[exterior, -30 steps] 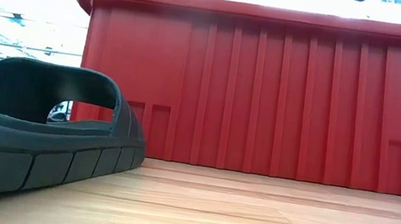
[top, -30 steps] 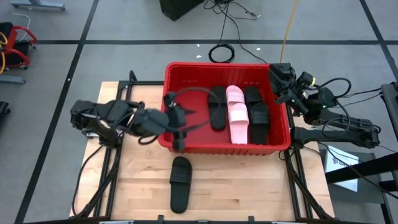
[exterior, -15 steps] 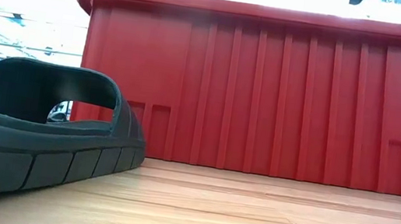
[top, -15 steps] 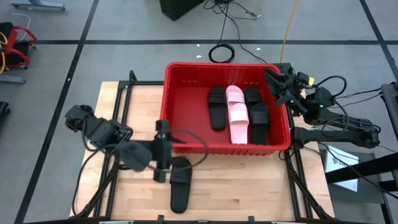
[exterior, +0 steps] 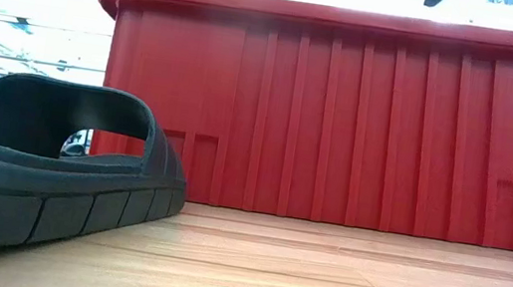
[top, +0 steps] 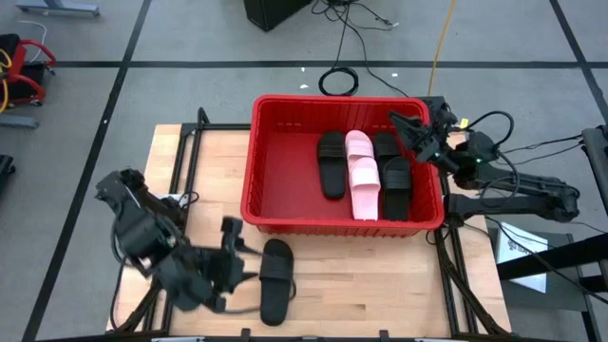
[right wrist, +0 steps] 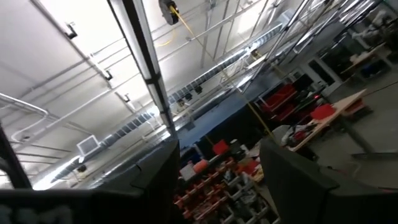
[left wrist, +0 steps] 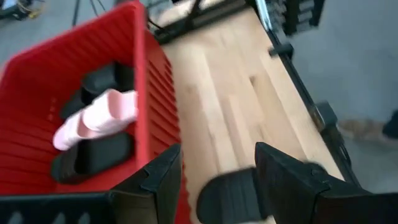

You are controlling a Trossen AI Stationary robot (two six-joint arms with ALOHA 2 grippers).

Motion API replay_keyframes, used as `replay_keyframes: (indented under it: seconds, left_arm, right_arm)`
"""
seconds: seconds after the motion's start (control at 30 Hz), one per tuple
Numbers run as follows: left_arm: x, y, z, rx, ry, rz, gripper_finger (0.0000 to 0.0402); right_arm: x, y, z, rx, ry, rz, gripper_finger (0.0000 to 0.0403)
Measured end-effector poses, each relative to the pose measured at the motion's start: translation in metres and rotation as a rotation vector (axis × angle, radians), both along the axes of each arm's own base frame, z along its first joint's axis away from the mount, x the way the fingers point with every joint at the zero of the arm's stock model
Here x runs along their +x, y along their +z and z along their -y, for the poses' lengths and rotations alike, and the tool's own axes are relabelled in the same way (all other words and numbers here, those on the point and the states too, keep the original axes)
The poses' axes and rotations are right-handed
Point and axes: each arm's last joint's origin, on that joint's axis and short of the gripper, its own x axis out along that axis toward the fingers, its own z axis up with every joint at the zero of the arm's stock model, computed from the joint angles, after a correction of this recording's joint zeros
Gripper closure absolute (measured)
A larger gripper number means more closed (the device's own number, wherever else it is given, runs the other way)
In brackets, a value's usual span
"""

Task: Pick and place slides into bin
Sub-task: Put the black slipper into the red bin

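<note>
From above, you have the red bin (top: pixel 344 161) at the back of the wooden table (top: pixel 380 285). Inside it lie five slides toward its right half: a black one (top: pixel 331 164), two pink ones (top: pixel 362 176), and two more black ones, one (top: pixel 385 144) toward the far wall and one (top: pixel 395 186) nearer you. One black slide (top: pixel 275 280) lies loose on the table, just in front of the bin's near wall. Your left gripper (top: pixel 231 255) sits well above the table just left of that loose slide, apart from it. Your right gripper (top: pixel 407 130) hangs over the bin's far right corner.

At table height, the loose slide (exterior: pixel 42 169) fills the left foreground, sole flat on the wood, with the bin's ribbed wall (exterior: pixel 341 115) behind it.

From the left wrist, the fingers (left wrist: pixel 280 177) stand spread with nothing between them — the slide (left wrist: pixel 233 196) shows in the gap below, the bin (left wrist: pixel 152 99) beside it with pink and black slides inside.

From the right wrist, the fingers (right wrist: pixel 292 180) are parted and empty — they point up at a ceiling (right wrist: pixel 93 62) of beams and lights.
</note>
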Motion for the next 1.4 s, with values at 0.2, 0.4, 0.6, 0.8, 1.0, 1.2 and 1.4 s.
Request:
replay_keyframes:
  seconds: [0.2,0.4,0.6,0.8,1.0,1.2,1.4]
  left_arm:
    - [0.004,-0.041,0.036,0.133,-0.044,-0.167,0.0204]
    - [0.015,-0.099,0.071,0.33,-0.049,-0.363,0.0204]
    - [0.032,-0.129,0.102,0.326,-0.099,-0.308,0.0204]
    - [0.034,-0.125,0.103,0.323,-0.015,-0.195,0.0204]
    - [0.04,-0.137,0.102,0.324,0.045,-0.18,0.0204]
    - [0.04,-0.181,0.101,0.307,0.098,-0.227,0.0204]
    - [0.036,-0.207,0.09,0.313,0.219,-0.267,0.0204]
  right_arm:
    - [0.014,-0.002,-0.005,0.001,0.055,0.016,0.019]
    - [0.028,-0.004,-0.015,-0.002,0.12,0.042,0.019]
    - [0.041,-0.01,-0.024,0.037,0.122,0.041,0.019]
    - [0.051,-0.017,-0.025,0.069,0.142,0.012,0.019]
    - [0.055,-0.019,-0.025,0.083,0.148,0.008,0.019]
    - [0.053,-0.016,-0.025,0.076,0.152,0.041,0.019]
    - [0.05,-0.013,-0.026,0.05,0.171,0.06,0.019]
